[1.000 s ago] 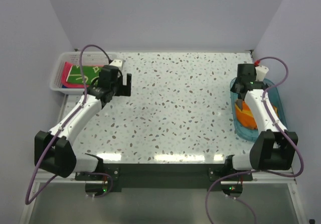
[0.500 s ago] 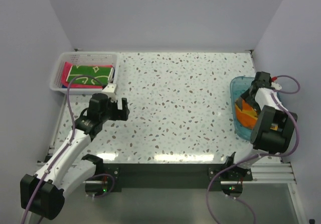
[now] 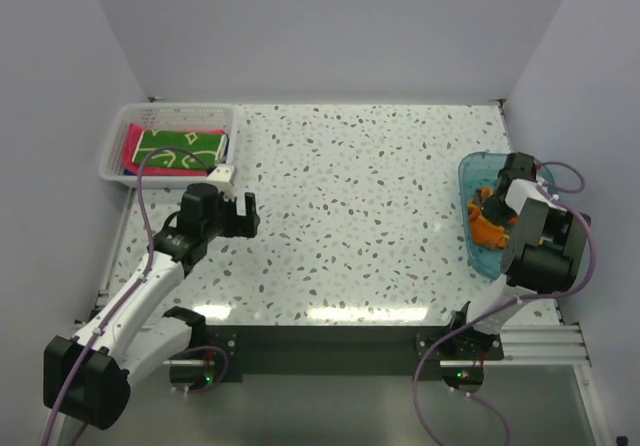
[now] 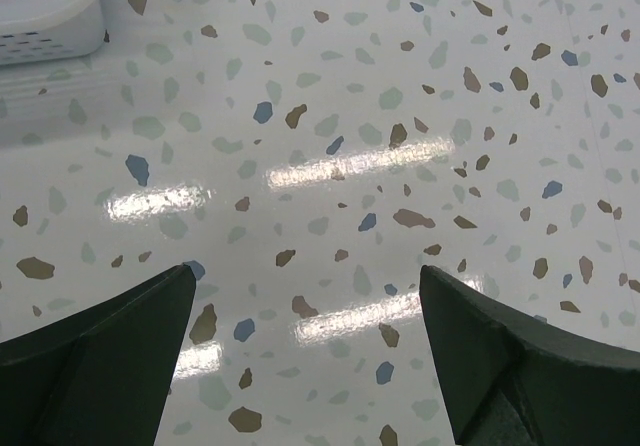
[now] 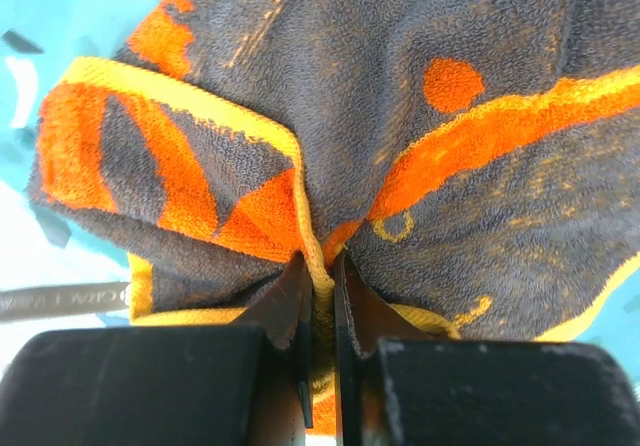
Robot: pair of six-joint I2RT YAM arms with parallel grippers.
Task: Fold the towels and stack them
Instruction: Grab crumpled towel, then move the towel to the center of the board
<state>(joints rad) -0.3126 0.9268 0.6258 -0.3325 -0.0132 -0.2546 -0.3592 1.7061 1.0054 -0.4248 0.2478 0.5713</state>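
Speckled tabletop [image 4: 350, 116] lies under wide-spread left jaws; right jaws pinch a crumpled grey-and-orange towel [image 5: 400, 96].

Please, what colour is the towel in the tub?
Dark grey towel with orange markings; right wrist view.

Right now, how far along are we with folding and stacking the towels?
Done: a green patterned towel lies flat on a pink towel in the white basket. In hand: the right gripper is shut on the grey and orange towel inside the blue tub. The left gripper hangs open over the table, holding nothing. Left: lift that towel out, fold it, add it to the stack.
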